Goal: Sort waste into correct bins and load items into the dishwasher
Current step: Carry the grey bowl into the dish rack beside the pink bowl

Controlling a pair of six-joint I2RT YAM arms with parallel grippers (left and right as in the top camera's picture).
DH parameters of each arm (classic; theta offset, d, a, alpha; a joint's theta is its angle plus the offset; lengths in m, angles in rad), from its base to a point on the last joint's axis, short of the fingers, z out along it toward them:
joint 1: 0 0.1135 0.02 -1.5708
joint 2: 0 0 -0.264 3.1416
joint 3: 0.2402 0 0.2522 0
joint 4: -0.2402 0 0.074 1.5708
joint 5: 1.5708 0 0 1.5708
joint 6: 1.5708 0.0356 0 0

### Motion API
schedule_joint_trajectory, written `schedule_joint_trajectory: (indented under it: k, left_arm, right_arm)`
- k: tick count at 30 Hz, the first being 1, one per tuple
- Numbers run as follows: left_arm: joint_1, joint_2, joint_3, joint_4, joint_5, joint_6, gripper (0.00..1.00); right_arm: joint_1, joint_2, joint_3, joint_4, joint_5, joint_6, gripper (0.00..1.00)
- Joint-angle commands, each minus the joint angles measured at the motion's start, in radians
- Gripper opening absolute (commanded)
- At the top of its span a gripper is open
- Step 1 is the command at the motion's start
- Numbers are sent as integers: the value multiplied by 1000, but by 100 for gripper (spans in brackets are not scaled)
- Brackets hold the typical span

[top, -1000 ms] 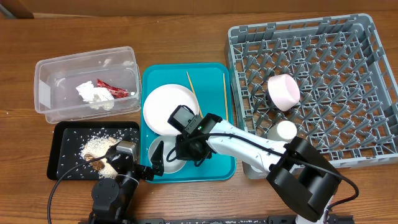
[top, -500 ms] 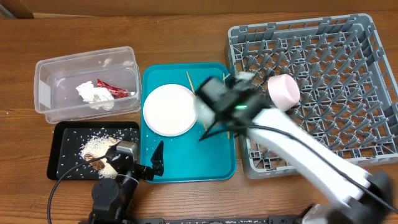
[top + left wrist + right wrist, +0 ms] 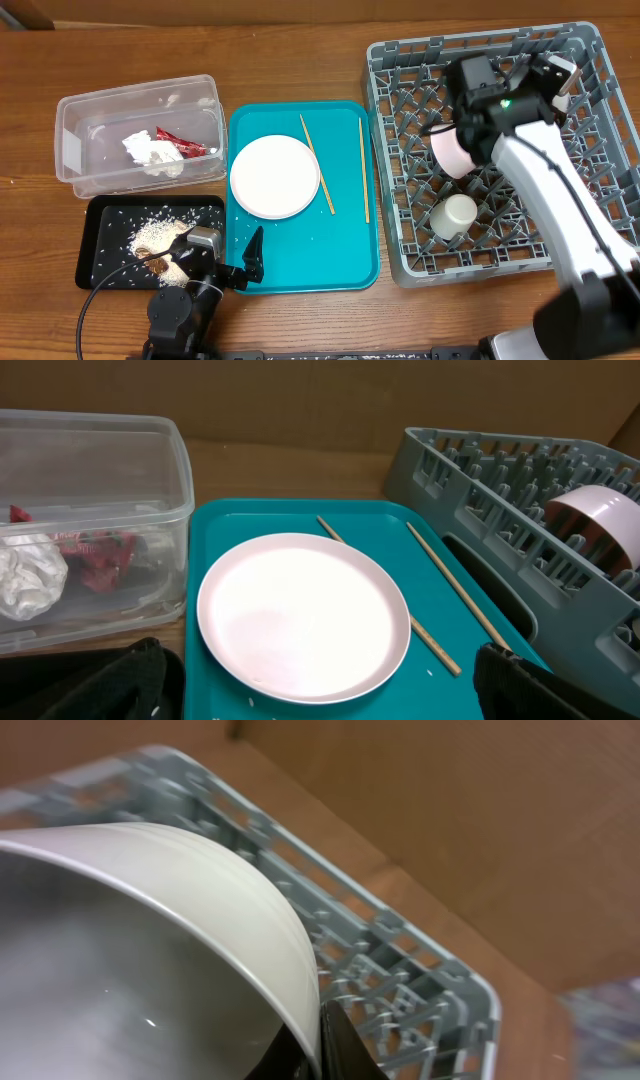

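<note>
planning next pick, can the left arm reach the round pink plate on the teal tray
Probably yes: the round pale pink plate lies bare before the open left end effector.

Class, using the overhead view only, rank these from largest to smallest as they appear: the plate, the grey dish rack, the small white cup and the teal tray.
1. grey dish rack
2. teal tray
3. plate
4. small white cup
No two look close enough to tie.

teal tray (image 3: 310, 260) front half bare, plate (image 3: 274, 177) and chopsticks (image 3: 317, 165) behind, rack (image 3: 600, 210) pegs upright
</note>
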Motion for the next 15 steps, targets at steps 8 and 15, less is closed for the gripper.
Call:
schedule_joint_trajectory:
  k: [8, 15]
  left_arm:
    - [4, -11, -5, 4, 2, 15, 100]
    - [4, -11, -5, 4, 2, 16, 100]
  right_arm:
    - [-72, 190, -8, -52, 40, -75, 4]
    - [-71, 200, -8, -100, 18, -76, 4]
